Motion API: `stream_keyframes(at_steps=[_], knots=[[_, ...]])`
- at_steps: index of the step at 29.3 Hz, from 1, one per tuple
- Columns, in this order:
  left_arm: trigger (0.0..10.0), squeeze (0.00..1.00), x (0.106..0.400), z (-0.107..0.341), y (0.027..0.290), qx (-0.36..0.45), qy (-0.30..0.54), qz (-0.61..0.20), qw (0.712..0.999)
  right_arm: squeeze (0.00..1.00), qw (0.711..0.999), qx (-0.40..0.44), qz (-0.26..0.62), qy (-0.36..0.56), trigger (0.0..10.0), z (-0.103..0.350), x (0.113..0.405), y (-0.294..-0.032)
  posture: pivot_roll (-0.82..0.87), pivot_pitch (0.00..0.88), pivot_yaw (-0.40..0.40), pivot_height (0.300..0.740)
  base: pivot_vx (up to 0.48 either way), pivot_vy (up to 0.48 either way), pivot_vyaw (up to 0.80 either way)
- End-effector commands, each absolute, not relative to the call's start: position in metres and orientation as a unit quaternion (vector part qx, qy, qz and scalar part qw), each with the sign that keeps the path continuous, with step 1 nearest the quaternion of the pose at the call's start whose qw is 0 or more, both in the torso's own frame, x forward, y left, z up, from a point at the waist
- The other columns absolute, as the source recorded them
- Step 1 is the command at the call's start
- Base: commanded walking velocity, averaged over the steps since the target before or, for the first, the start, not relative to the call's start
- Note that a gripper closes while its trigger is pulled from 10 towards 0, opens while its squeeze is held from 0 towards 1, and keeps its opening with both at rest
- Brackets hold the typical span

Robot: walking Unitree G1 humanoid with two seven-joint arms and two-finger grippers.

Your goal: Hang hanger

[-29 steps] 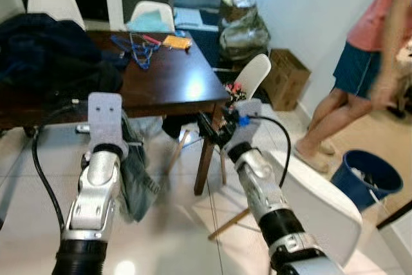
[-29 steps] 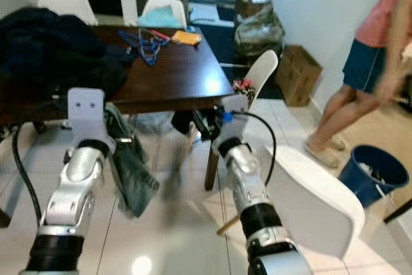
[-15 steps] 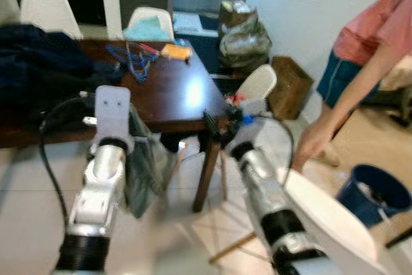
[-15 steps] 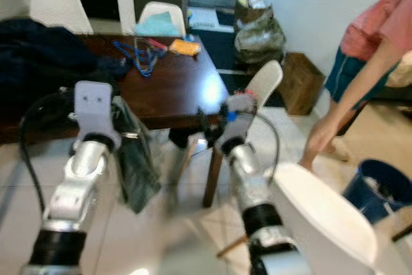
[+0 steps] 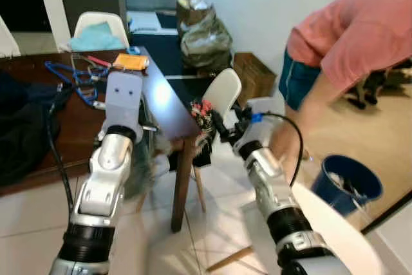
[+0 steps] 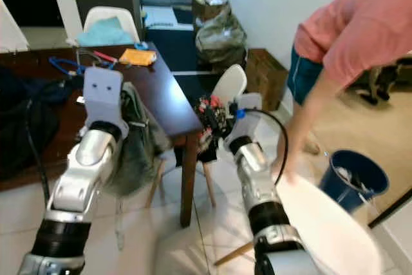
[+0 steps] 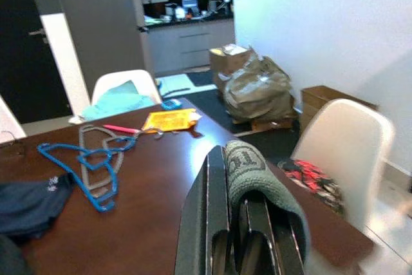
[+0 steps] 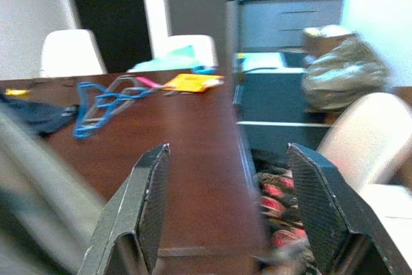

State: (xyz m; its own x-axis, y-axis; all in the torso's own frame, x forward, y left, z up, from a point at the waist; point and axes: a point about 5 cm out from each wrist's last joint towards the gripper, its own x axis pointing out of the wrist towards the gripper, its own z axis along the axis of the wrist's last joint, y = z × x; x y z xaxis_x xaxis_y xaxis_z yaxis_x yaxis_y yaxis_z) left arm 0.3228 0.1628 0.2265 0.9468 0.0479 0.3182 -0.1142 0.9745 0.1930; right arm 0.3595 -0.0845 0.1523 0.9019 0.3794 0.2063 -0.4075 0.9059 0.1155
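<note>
Blue hangers (image 5: 74, 75) lie tangled on the dark wooden table (image 5: 161, 98), and they also appear in the left wrist view as blue hangers (image 7: 84, 159). My left gripper (image 7: 235, 178) is shut on a grey-green garment (image 6: 135, 146) that hangs down beside the table's edge. Near the table's corner my right gripper (image 5: 215, 127) is raised and stands open, nothing between its fingers (image 8: 151, 204). Past it the right wrist view looks across the tabletop to the hangers (image 8: 103, 104).
A person in a pink shirt (image 5: 360, 30) leans in from the right, a hand on the white chair (image 5: 335, 230) beside my right arm. A blue bucket (image 5: 351, 181) stands on the floor. Another white chair (image 5: 222, 91) is at the table's corner. Dark clothes (image 5: 19, 127) lie on the table.
The whole view has shifted, so the table now lies further left. The person has bent much closer and reached down to the white chair. Both grippers hold as before.
</note>
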Motion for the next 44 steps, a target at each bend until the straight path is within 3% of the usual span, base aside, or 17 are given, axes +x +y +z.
stream_keyframes(at_steps=[1, 6, 17, 20, 23, 27, 29, 33, 36, 37, 41, 44], knots=[[10.0, 0.0, 0.323, 0.229, 0.163, 0.111, -0.159, 0.044, 0.98, 0.0, 0.974, 0.075, 0.197, -0.087, 10.0, 0.151, 0.36, -0.09, 0.08, 0.0, -0.126, 0.74, 0.401, 0.0, 0.0], [10.0, 0.0, 0.323, 0.239, 0.167, 0.123, -0.174, 0.051, 0.976, 0.0, 0.974, 0.076, 0.197, -0.087, 10.0, 0.151, 0.36, -0.09, 0.08, 0.0, -0.125, 0.74, 0.405, 0.0, 0.0], [10.0, 0.0, 0.317, 0.29, 0.207, 0.169, -0.234, 0.125, 0.949, 0.0, 0.973, 0.08, 0.197, -0.086, 10.0, 0.151, 0.36, -0.09, 0.08, 0.0, -0.128, 0.74, 0.404, 0.0, 0.0], [10.0, 0.0, 0.312, 0.31, 0.222, 0.194, -0.256, 0.163, 0.933, 0.0, 0.973, 0.081, 0.198, -0.088, 10.0, 0.152, 0.36, -0.089, 0.08, 0.0, -0.127, 0.74, 0.4, 0.0, 0.0], [10.0, 0.0, 0.303, 0.326, 0.249, 0.229, -0.263, 0.254, 0.902, 0.0, 0.973, 0.08, 0.198, -0.088, 10.0, 0.152, 0.361, -0.089, 0.09, 0.0, -0.128, 0.74, 0.371, 0.0, 0.0], [10.0, 0.0, 0.299, 0.321, 0.264, 0.234, -0.237, 0.291, 0.897, 0.0, 0.973, 0.081, 0.198, -0.086, 10.0, 0.151, 0.361, -0.09, 0.09, 0.0, -0.133, 0.74, 0.31, 0.0, 0.0], [10.0, 0.0, 0.311, 0.29, 0.259, 0.218, -0.17, 0.252, 0.927, 0.0, 0.973, 0.081, 0.2, -0.084, 10.0, 0.151, 0.361, -0.089, 0.09, 0.0, -0.134, 0.74, 0.0, 0.0, 0.0], [10.0, 0.0, 0.315, 0.275, 0.249, 0.203, -0.147, 0.223, 0.942, 0.0, 0.973, 0.081, 0.201, -0.084, 10.0, 0.151, 0.361, -0.088, 0.09, 0.0, -0.129, 0.74, 0.0, 0.0, 0.0], [10.0, 0.0, 0.323, 0.247, 0.216, 0.168, -0.107, 0.121, 0.972, 0.0, 0.972, 0.08, 0.201, -0.087, 10.0, 0.152, 0.361, -0.088, 0.08, 0.0, -0.13, 0.74, 0.0, 0.0, 0.0], [10.0, 0.0, 0.323, 0.247, 0.216, 0.168, -0.107, 0.121, 0.972, 0.0, 0.972, 0.08, 0.201, -0.087, 10.0, 0.152, 0.361, -0.088, 0.08, 0.0, -0.13, 0.74, 0.0, 0.0, 0.0], [10.0, 0.0, 0.322, 0.237, 0.167, 0.195, -0.109, -0.043, 0.974, 0.0, 0.973, 0.077, 0.201, -0.086, 10.0, 0.152, 0.36, -0.091, 0.08, 0.0, -0.132, 0.74, 0.0, 0.0, 0.0], [10.0, 0.0, 0.321, 0.237, 0.162, 0.199, -0.112, -0.058, 0.972, 0.0, 0.973, 0.076, 0.201, -0.086, 10.0, 0.152, 0.36, -0.091, 0.08, 0.0, -0.132, 0.74, 0.0, 0.0, 0.0]])
